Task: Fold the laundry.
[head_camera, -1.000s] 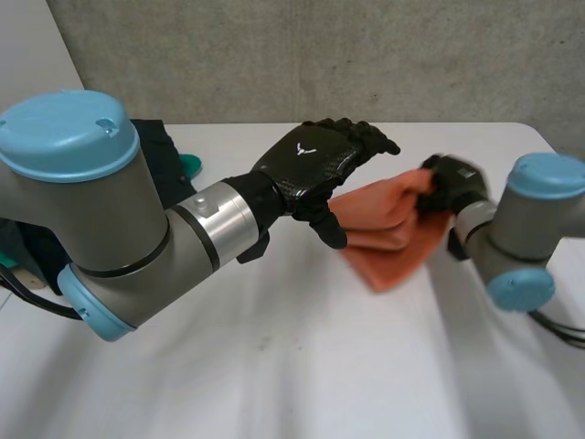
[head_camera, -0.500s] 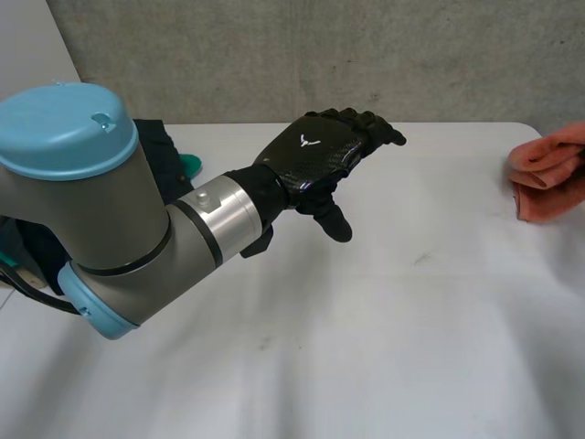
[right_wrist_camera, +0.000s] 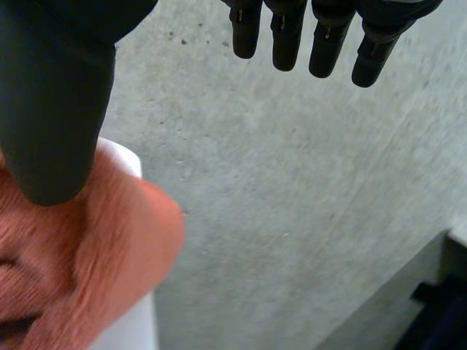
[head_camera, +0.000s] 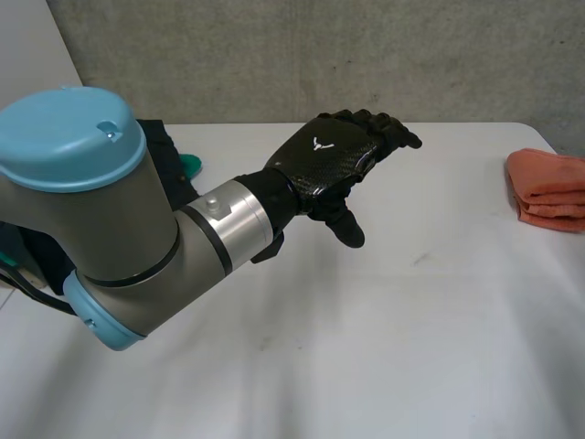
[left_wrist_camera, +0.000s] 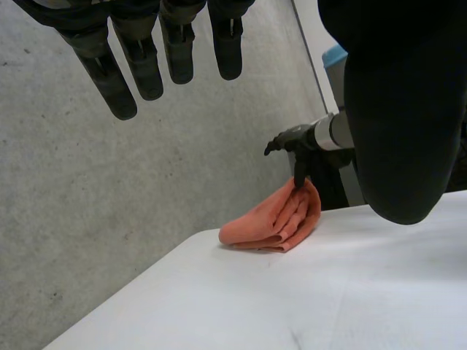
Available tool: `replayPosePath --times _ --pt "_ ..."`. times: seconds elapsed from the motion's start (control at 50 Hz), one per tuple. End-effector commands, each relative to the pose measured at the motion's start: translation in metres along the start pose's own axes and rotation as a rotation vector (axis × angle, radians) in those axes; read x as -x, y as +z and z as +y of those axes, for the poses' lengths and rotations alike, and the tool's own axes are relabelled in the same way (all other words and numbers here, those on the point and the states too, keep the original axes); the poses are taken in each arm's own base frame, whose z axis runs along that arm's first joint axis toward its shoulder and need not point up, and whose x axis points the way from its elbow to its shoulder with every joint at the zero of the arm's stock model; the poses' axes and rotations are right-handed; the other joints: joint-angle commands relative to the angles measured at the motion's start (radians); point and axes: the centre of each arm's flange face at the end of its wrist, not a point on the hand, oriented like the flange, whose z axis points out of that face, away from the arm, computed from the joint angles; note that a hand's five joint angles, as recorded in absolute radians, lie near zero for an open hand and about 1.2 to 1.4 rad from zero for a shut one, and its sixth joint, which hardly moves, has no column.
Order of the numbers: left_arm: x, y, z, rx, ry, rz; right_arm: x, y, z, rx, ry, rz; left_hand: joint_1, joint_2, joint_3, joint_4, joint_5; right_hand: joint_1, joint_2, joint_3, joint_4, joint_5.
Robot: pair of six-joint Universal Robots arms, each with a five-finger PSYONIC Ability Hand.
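White table (head_camera: 384, 347), orange cloth (head_camera: 548, 187), concrete wall (head_camera: 274, 55)

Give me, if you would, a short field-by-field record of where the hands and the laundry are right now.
left hand: open, fingers straight, held above the middle of the table, holding nothing
right hand: open, fingers straight, just over the orange cloth; cannot tell if it touches
orange cloth: folded, lying at the table's right edge
dark clothes: heaped at the table's left side, beyond the left arm
task state: one cloth folded; dark clothes not yet folded
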Motion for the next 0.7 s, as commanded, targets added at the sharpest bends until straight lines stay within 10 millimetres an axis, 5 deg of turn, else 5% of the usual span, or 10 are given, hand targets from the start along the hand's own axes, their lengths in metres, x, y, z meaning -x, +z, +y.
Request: replayPosePath --times 0.02,0.12,0.2,0.28,0.34,0.44,0.52,0.6,0.66,0.7 --pt "0.004 -0.006 -0.019 -0.044 0.019 -0.039 0.010 -0.039 -0.060 -0.138 -0.175 -0.076 0.042 0.056 0.050 0.060 0.067 -0.054 -0.045 -0.042 -0.044 -0.048" --pt "0.020 -0.010 -0.035 -0.081 0.041 -0.153 0.060 -0.094 -0.082 -0.279 -0.223 -0.301 0.033 0.047 0.042 0.051 0.058 -0.054 -0.045 -0.042 -0.044 -0.048" --pt "0.062 -0.021 -0.055 -0.128 0.075 -0.346 0.102 -0.151 -0.077 -0.322 -0.285 -0.509 0.015 0.029 0.024 0.033 0.041 -0.054 -0.045 -0.042 -0.044 -0.048" --pt "0.143 -0.048 -0.063 -0.136 0.126 -0.596 0.120 -0.213 -0.076 -0.344 -0.378 -0.676 0.015 0.029 0.024 0.033 0.041 -0.054 -0.045 -0.042 -0.044 -0.048" --pt "0.182 -0.063 -0.052 -0.090 0.179 -0.695 0.122 -0.253 -0.072 -0.359 -0.461 -0.759 0.021 0.035 0.030 0.039 0.046 -0.054 -0.045 -0.042 -0.044 -0.048" --pt "0.261 -0.083 0.016 0.163 0.424 -0.834 0.123 -0.295 -0.058 -0.352 -0.537 -0.828 0.027 0.041 0.036 0.045 0.052 -0.054 -0.045 -0.042 -0.044 -0.048" --pt "0.302 -0.090 0.069 0.319 0.596 -0.862 0.121 -0.312 -0.043 -0.306 -0.543 -0.866 0.018 0.032 0.027 0.036 0.044 -0.054 -0.045 -0.042 -0.044 -0.048" --pt "0.323 -0.094 0.126 0.444 0.629 -0.842 0.120 -0.318 -0.032 -0.263 -0.541 -0.885 0.015 0.029 0.024 0.033 0.041 -0.054 -0.045 -0.042 -0.044 -0.048" --pt "0.326 -0.094 0.142 0.469 0.617 -0.832 0.118 -0.318 -0.026 -0.241 -0.542 -0.886 0.074 0.088 0.082 0.092 0.099 -0.054 -0.045 -0.042 -0.044 -0.048" --pt "0.323 -0.092 0.143 0.461 0.610 -0.817 0.117 -0.316 -0.025 -0.236 -0.542 -0.880 0.536 0.550 0.544 0.554 0.561 -0.054 -0.045 -0.042 -0.044 -0.048"
